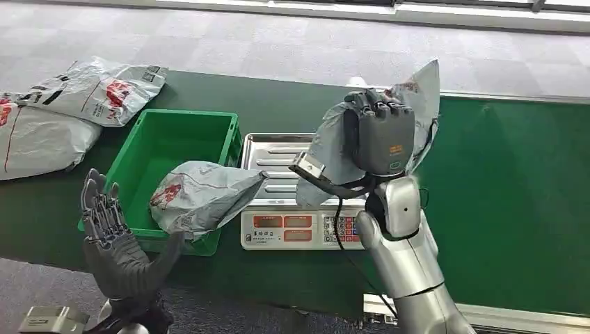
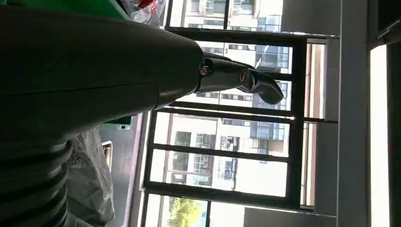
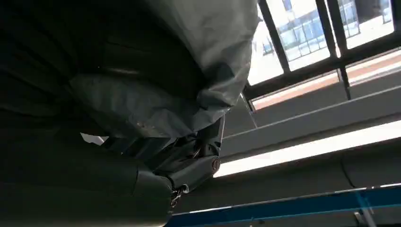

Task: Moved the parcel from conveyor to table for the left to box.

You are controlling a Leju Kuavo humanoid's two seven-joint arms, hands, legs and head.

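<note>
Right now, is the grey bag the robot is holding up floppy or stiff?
Probably floppy: the grey parcel bag bends and creases around the right hand instead of keeping a flat shape. It looks light for its size, since one hand holds it aloft. Its shiny plastic skin may be slippery.

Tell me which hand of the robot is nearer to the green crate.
The left. The left hand is raised, open, right beside the green crate, at its near corner; the right hand holds a grey parcel up over the scale, beyond the crate's other side.

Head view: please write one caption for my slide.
Right hand holds a grey parcel above the scale.
</note>
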